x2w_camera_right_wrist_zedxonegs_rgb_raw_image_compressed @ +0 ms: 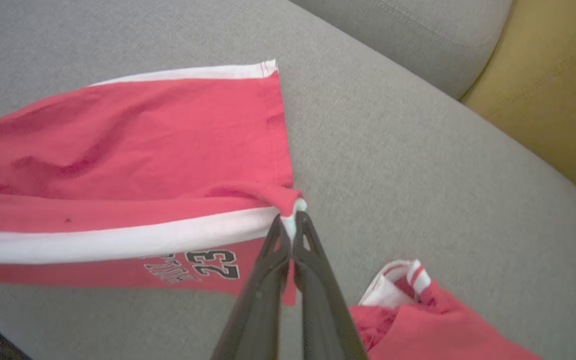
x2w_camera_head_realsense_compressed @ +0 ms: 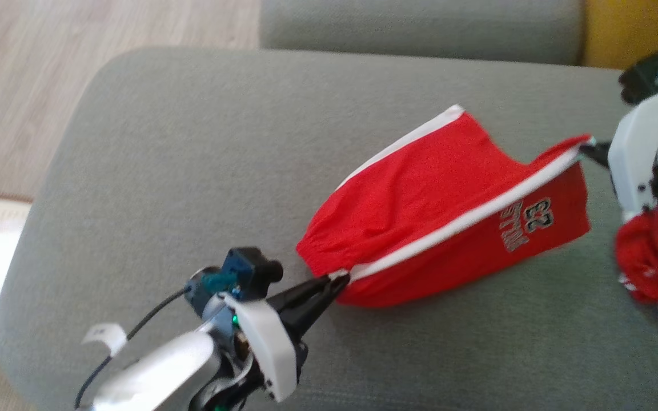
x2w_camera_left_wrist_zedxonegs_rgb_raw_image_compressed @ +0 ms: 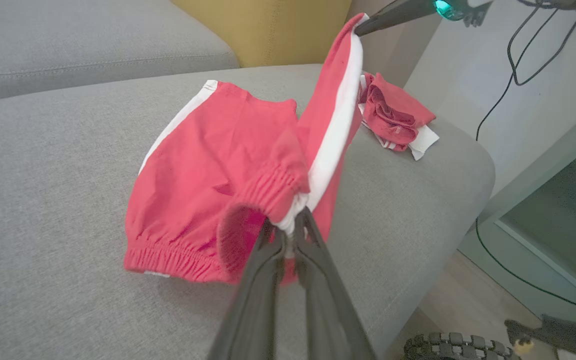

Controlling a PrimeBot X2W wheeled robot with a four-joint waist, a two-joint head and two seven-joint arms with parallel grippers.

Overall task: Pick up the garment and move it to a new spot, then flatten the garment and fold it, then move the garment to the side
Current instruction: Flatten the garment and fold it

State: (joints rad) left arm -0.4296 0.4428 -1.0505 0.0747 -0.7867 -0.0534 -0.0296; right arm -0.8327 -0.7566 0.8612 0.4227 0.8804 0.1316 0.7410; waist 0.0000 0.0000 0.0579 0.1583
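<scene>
Two clenched tools stretch the shorts [x2w_camera_head_realsense_compressed: 432, 211] over the sofa [x2w_camera_head_realsense_compressed: 192, 171]: left tool [x2w_camera_head_realsense_compressed: 337, 279] at their waist end, right tool [x2w_camera_head_realsense_compressed: 589, 149] at their leg end. Flattening seems underway; next, lower them evenly.

Three cameras on one grey sofa seat [x2w_camera_head_realsense_compressed: 180, 160]
The head camera looks steeply down from above, with the shorts [x2w_camera_head_realsense_compressed: 437, 205] toward 3 o'clock. Each wrist camera sits close behind its own claw: the one behind the left claw [x2w_camera_left_wrist_zedxonegs_rgb_raw_image_compressed: 293, 232] looks along the shorts toward 1 o'clock, the one behind the right claw [x2w_camera_right_wrist_zedxonegs_rgb_raw_image_compressed: 292, 222] toward 9 o'clock. All three share the shorts.
</scene>
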